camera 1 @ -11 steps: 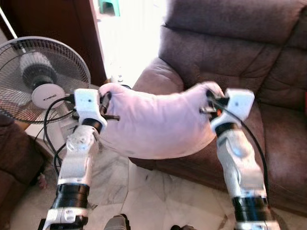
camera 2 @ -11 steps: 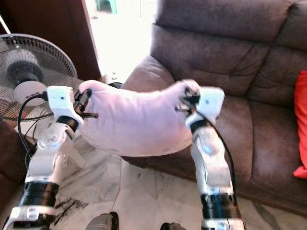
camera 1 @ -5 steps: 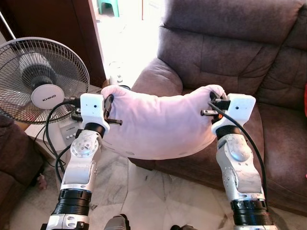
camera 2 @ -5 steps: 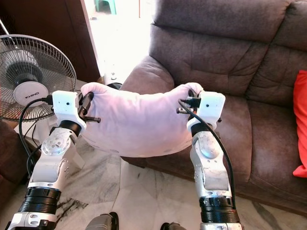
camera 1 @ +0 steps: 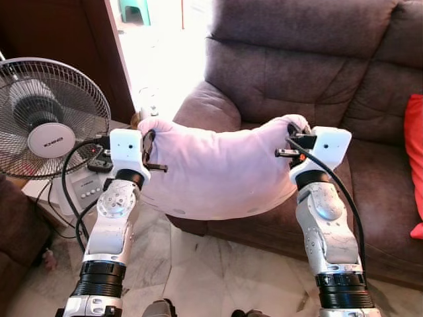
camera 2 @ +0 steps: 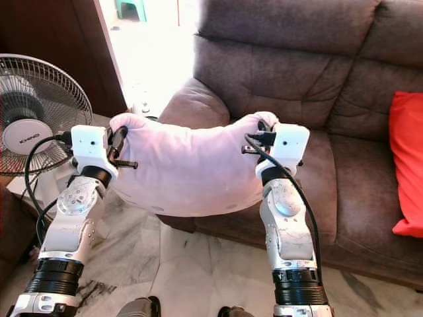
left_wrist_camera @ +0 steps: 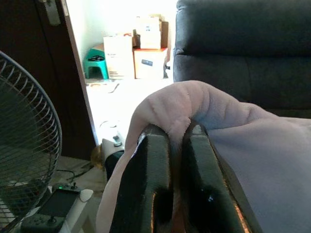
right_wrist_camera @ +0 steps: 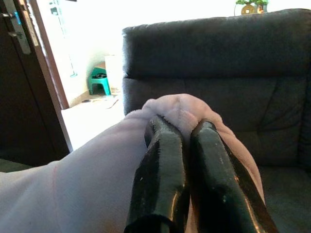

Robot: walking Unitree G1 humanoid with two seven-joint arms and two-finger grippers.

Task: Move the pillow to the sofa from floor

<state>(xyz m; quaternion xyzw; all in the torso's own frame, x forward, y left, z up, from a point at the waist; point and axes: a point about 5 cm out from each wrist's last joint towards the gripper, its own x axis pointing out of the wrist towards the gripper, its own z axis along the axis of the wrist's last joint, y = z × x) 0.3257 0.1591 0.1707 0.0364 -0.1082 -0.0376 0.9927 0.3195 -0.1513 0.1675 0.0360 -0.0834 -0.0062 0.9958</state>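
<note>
A pale pink pillow (camera 1: 218, 172) hangs in the air between my two arms, sagging in the middle, in front of the brown sofa (camera 1: 310, 72). My left gripper (camera 1: 147, 140) is shut on the pillow's left corner (left_wrist_camera: 175, 104). My right gripper (camera 1: 293, 135) is shut on its right corner (right_wrist_camera: 177, 109). In both wrist views the black fingers (left_wrist_camera: 148, 179) pinch a fold of the pink fabric. The pillow is held about level with the sofa's seat (camera 1: 380, 172) and left armrest (camera 1: 205, 109).
A standing fan (camera 1: 49, 119) with cables is close on my left, beside a dark wooden door (camera 1: 66, 39). A red cushion (camera 2: 408, 172) lies on the sofa at the right. Pale marble floor (camera 1: 211, 277) lies below. Boxes (left_wrist_camera: 133, 48) and a green stool (left_wrist_camera: 97, 60) stand in the bright room beyond.
The camera has turned a little right: fan and sofa have slid left and the red cushion has come further into view. Both grippers still hold the pillow at the same height.
</note>
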